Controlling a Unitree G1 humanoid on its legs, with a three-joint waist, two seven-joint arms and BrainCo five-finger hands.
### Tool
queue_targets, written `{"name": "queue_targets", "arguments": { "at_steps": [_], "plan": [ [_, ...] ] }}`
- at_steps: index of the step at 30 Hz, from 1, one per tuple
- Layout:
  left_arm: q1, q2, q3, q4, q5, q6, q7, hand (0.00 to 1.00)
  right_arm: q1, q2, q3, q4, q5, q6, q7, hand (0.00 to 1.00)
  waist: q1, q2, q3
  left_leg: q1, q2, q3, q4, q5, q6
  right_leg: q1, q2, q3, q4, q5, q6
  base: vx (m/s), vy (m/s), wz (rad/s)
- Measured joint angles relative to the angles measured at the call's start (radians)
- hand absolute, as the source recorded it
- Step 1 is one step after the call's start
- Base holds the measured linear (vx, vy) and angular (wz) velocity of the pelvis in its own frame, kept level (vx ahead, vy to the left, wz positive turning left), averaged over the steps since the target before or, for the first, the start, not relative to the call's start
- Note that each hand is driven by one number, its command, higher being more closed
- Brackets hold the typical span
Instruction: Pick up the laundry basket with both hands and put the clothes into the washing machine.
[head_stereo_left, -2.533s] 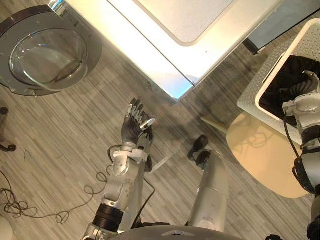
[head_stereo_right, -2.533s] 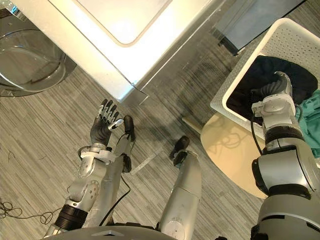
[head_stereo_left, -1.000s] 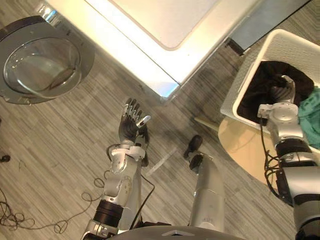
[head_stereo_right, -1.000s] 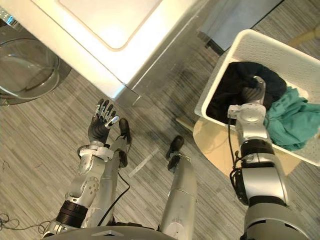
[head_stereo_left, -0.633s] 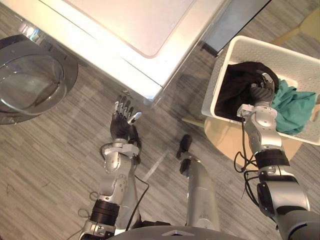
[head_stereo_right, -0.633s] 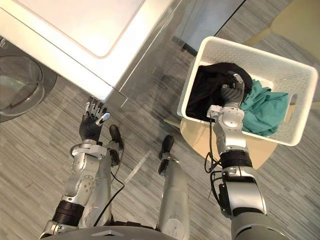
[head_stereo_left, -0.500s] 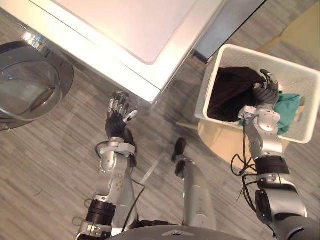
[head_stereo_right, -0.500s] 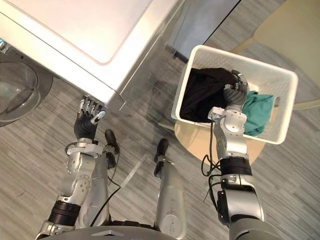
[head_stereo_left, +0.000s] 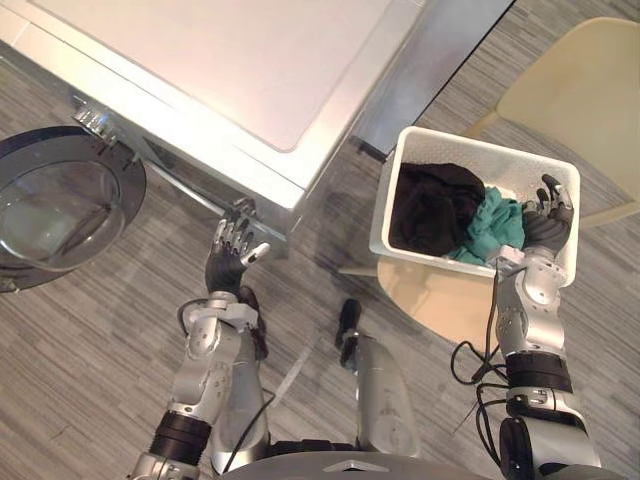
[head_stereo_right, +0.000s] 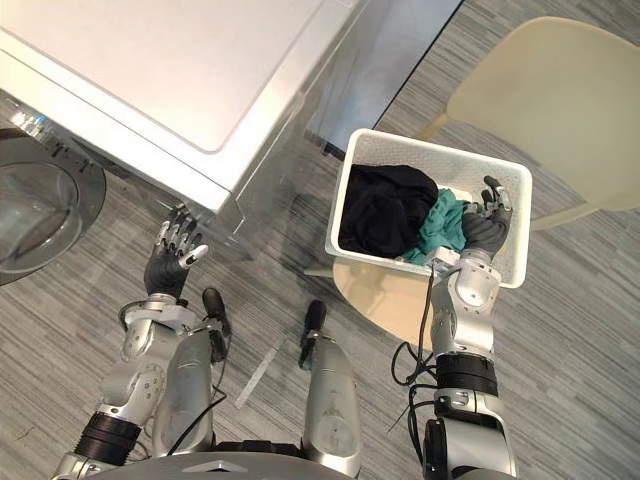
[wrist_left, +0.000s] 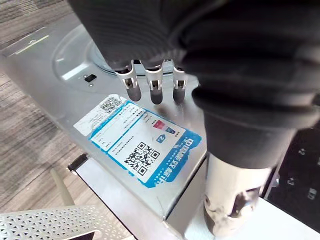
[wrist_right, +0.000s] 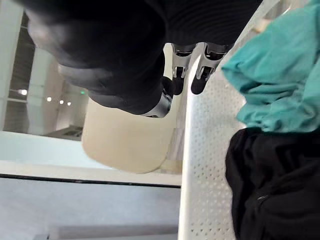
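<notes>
Plainly held the left hand (head_stereo_left: 228, 262) open, fingers straight, grasping nothing, just before the washing machine (head_stereo_left: 250, 70) near its front corner. Faced a blue-and-white label (wrist_left: 145, 145) bearing a square code, stuck on a grey panel, its print too small to make out. Held the right hand (head_stereo_left: 547, 228) at the end wall of the laundry basket (head_stereo_left: 480, 150), fingers relaxed, closed on nothing. Found the basket resting on a pale round seat (head_stereo_left: 430, 300), with black clothes (head_stereo_left: 432, 205) and teal clothes (head_stereo_left: 490, 225) inside.
</notes>
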Motion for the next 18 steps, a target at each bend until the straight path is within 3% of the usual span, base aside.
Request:
{"name": "queue_targets", "arguments": {
  "at_steps": [5, 6, 9, 12, 18],
  "plan": [
    [0.01, 0.005, -0.037, 0.007, 0.0, 0.0, -0.023, 0.0, -0.101, -0.092, 0.089, 0.226, -0.04, 0.043, 0.014, 1.0, -0.004, 0.005, 0.004, -0.06, -0.038, -0.057, -0.029, 0.004, 0.001, -0.053, -0.009, 0.002, -0.025, 0.023, 0.006, -0.01, 0.0, 0.0],
    [0.015, 0.005, -0.042, 0.016, 0.0, 0.0, -0.028, 0.0, -0.149, -0.126, 0.099, 0.287, -0.04, 0.05, 0.012, 0.0, -0.004, 0.012, 0.009, -0.081, -0.051, -0.071, -0.047, 0.014, 0.002, -0.072, -0.009, 0.001, -0.045, 0.039, 0.007, -0.03, 0.002, 0.03],
    [0.017, 0.0, -0.058, 0.04, 0.001, 0.001, -0.034, 0.0, -0.264, -0.217, 0.116, 0.42, -0.053, 0.063, 0.009, 0.0, 0.0, 0.045, 0.031, -0.113, -0.069, -0.093, -0.102, 0.061, 0.011, -0.092, -0.009, -0.013, -0.095, 0.077, 0.013, -0.02, -0.012, 0.12],
    [0.008, -0.003, -0.068, 0.039, 0.001, 0.001, -0.033, 0.0, -0.372, -0.257, 0.155, 0.495, -0.06, 0.07, 0.002, 0.0, 0.012, 0.059, 0.039, -0.141, -0.075, -0.097, -0.138, 0.094, 0.012, -0.117, -0.007, -0.023, -0.125, 0.109, 0.015, 0.0, -0.03, 0.05],
    [-0.053, -0.076, -0.073, 0.016, 0.002, 0.0, 0.001, 0.0, -0.582, -0.287, 0.254, 0.495, -0.06, 0.072, -0.044, 0.0, 0.049, 0.062, 0.04, -0.203, -0.068, -0.084, -0.156, 0.116, 0.019, -0.188, -0.006, -0.028, -0.122, 0.113, 0.01, -0.01, -0.046, 0.0]
  ]
}}
